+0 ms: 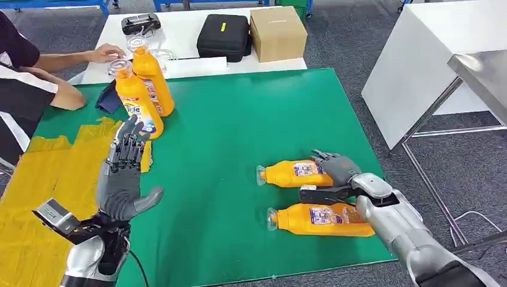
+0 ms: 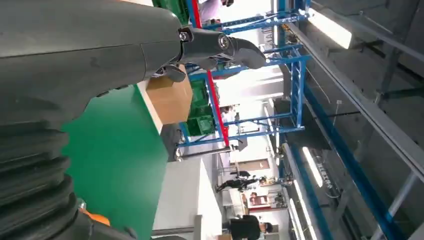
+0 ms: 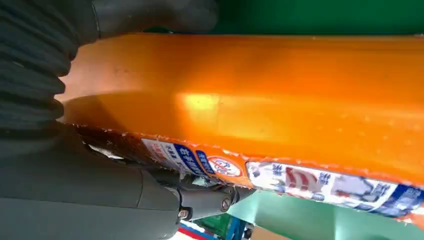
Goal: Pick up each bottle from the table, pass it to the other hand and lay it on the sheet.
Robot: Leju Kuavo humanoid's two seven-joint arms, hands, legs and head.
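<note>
Four orange bottles with clear caps and printed labels: two upright bottles (image 1: pixel 143 89) touching each other at the green mat's far left beside the crumpled yellow sheet (image 1: pixel 54 191), and two lying bottles (image 1: pixel 308 197) on their sides near the right edge, caps pointing left, apart.

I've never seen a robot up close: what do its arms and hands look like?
Both arms are silver metal. The left hand has a grey palm and thumb with darker segmented fingers, and a black cable trails below its wrist. The right hand is grey too, with a ribbed grey cover.
</note>
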